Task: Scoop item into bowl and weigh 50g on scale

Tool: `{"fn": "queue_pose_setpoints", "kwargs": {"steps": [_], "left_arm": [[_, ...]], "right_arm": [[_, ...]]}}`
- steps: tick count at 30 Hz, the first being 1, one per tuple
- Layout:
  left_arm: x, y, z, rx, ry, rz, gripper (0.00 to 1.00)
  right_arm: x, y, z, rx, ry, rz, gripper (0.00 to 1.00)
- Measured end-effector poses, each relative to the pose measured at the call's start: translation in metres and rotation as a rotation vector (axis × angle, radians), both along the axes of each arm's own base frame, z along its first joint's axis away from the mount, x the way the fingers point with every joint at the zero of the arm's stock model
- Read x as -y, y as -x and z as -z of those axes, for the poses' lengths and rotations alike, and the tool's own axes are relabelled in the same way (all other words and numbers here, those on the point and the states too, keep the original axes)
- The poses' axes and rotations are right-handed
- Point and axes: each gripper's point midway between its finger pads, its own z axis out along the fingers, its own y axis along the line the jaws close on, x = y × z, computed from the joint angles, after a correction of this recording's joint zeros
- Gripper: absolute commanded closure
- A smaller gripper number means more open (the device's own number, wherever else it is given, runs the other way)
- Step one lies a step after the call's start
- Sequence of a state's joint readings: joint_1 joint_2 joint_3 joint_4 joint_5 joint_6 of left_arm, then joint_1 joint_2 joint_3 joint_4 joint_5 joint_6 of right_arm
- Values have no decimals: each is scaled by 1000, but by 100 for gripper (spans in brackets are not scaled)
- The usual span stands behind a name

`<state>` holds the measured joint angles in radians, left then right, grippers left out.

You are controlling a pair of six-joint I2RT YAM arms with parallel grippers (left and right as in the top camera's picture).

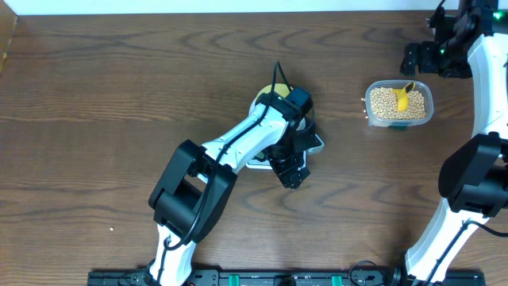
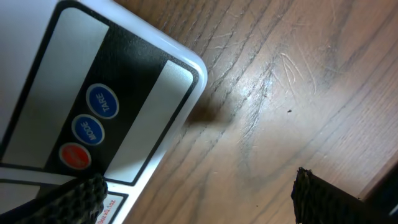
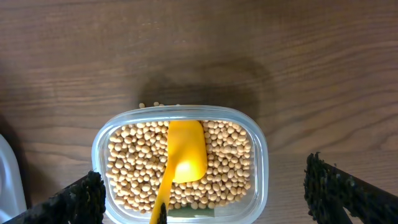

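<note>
Scooping not begun. Left gripper [image 2: 196, 200] wide open, white flat scale [image 2: 74, 56] under one finger [image 2: 81, 196]. Right gripper [image 3: 205, 200] wide open above clear plastic tub [image 3: 180, 111] of small tan beans [image 3: 134, 162]; yellow scoop [image 3: 186, 152] between fingers [image 3: 68, 202]. Next: grab scoop handle.

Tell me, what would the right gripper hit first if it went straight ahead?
The right gripper would probably meet the scoop lying on the beans in the tub between its open jaws. Depth is unclear, so the tub's rim might come first.
</note>
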<state>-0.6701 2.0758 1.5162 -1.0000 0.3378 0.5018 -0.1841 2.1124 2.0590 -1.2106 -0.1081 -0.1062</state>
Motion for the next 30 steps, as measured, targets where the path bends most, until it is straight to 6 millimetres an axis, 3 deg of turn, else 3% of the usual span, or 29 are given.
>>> {"fn": "queue_pose_setpoints", "kwargs": {"steps": [30], "left_arm": [[4, 1, 2, 47, -27, 65, 3]], "right_arm": [[0, 0, 0, 0, 0, 0, 1]]}}
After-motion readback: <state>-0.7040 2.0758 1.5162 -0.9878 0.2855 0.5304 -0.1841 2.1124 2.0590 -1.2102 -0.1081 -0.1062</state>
